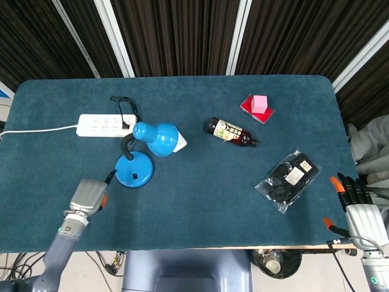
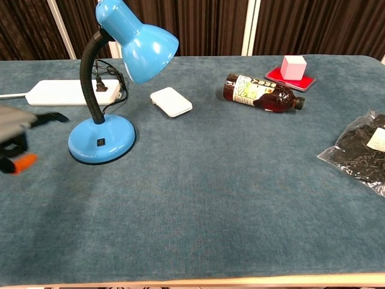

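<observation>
A brown bottle (image 1: pixel 231 132) lies mid-table — pink block on red tray (image 1: pixel 258 106) behind, bagged black item (image 1: pixel 287 177) right.

Table layout, head view: lamp far left-centre, bottle mid, bag right.
Lamp (image 1: pixel 143 155) sits w/ its base toward the front-left; power strip (image 1: pixel 104 125) lies just behind it, cord running off the left edge. A small flat box (image 2: pixel 171 101) sits just right of the lamp head. Bottle (image 1: pixel 233 132) lies on its side right of that, block on a tray (image 1: pixel 258 107) behind it. Bagged item (image 1: pixel 287 177) lies front-right. Left hand (image 1: pixel 89 194) is over the table, just front-left of lamp base; right hand (image 1: pixel 358 210) hangs off the table's front-right corner, near the bag.
</observation>
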You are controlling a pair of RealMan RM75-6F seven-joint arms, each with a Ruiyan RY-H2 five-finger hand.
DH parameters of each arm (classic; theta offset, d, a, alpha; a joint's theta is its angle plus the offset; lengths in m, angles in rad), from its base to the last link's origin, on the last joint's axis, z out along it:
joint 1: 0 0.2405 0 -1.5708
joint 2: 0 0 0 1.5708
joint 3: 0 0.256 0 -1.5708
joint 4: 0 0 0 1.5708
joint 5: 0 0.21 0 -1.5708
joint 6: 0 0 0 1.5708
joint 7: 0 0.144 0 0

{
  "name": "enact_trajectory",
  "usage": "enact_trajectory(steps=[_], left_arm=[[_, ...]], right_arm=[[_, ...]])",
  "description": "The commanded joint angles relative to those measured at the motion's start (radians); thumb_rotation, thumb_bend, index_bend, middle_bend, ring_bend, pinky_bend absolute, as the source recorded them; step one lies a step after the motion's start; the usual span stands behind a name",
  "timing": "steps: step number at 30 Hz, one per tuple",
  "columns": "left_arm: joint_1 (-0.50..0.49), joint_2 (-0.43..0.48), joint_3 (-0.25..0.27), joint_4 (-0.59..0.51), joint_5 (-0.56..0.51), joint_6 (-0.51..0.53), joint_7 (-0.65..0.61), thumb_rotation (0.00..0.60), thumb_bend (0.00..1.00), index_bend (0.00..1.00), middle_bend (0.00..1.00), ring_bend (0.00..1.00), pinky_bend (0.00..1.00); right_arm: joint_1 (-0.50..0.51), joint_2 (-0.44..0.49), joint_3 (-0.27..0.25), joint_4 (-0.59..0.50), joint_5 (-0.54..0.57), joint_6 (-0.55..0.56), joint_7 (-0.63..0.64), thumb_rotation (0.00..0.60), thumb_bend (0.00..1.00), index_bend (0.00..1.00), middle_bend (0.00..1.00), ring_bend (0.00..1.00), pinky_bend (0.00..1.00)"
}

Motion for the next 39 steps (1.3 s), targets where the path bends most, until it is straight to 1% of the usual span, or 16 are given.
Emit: enact_trajectory(steps=[1,7,14,29,39], left_arm=[[-0.035,-0.047,0.006,0.011,-0.047,0.011,0.042,0.600,0.53,0.04,0.92,0.90,0.91],[-0.079,-0.098,0.013,0.036,-0.101,0.017,0.080,0.600,0.53,0.04,0.92,0.90,0.91],[-0.106,-0.131,0.029,0.042,-0.124,0.038,0.088,0.600,0.54,0.04,0.92,0.90,0.91],[-0.138,-0.153,0.055,0.060,-0.157,0.058,0.073,0.600,0.54,0.04,0.92,0.90,0.91],[-0.147,-0.156,0.092,0.060,-0.163,0.070,0.073,0.600,0.54,0.05,0.92,0.90,0.91]], right_arm=[[0.000,0.000,0.000,0.000,0.000,0.000,0.001,0.600,0.25,0.00,0.00,0.00,0.00],[-0.001,0.002,-0.001,-0.004,0.001,-0.001,0.003,0.600,0.25,0.00,0.00,0.00,0.00],[0.000,0.002,0.000,-0.004,0.003,-0.003,0.005,0.600,0.25,0.00,0.00,0.00,0.00],[-0.001,0.002,0.000,-0.009,0.006,-0.002,0.006,0.600,0.25,0.00,0.00,0.00,0.00],[-0.002,0.002,0.001,-0.010,0.005,0.000,0.010,0.600,0.25,0.00,0.00,0.00,0.00]])
